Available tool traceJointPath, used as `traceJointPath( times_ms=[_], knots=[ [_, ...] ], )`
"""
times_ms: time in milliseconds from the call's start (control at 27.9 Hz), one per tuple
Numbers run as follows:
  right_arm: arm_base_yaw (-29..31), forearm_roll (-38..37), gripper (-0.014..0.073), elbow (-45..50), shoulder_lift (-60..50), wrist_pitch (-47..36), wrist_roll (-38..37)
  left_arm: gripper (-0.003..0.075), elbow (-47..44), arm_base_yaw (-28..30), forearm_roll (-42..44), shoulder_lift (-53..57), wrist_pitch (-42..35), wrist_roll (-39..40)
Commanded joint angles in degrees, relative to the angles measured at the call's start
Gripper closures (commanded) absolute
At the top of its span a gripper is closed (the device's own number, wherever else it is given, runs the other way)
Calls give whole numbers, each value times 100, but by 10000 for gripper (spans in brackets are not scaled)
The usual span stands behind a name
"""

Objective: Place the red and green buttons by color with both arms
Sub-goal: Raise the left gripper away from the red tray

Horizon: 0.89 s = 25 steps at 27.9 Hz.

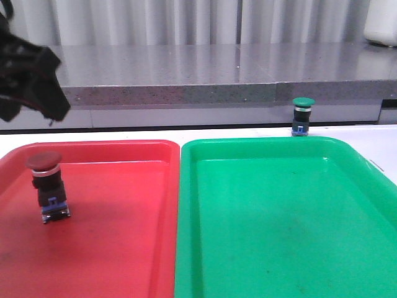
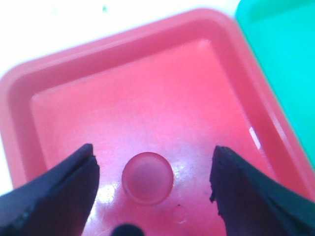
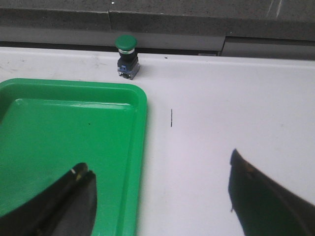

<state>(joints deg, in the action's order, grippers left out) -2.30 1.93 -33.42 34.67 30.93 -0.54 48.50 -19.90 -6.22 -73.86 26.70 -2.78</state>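
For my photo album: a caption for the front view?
Red button in red tray; green button waits behind green tray.

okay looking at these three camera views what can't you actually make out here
- Left claw: front view, cut off by the left edge, so its opening is hidden there.
- Right claw: absent from the front view; only its finger ends show in the right wrist view.
- Red button: left wrist view, blurred and seen from above; body hidden under its cap.
- Green button: front view, too small for detail.
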Motion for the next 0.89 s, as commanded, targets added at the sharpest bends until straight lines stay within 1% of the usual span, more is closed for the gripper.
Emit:
traceJointPath(
  times_ms=[0, 465, 859],
  knots=[
    [29, -41, 20, -203, 33, -390, 54, 250, 136, -53, -63, 865, -33, 22],
    [29, -41, 20, -203, 33, -390, 54, 251, 19, -53, -63, 2717, 813, 33],
    [29, -41, 20, -203, 33, -390, 54, 264, -715, -53, -76, 4150, 983, 70]
  ],
)
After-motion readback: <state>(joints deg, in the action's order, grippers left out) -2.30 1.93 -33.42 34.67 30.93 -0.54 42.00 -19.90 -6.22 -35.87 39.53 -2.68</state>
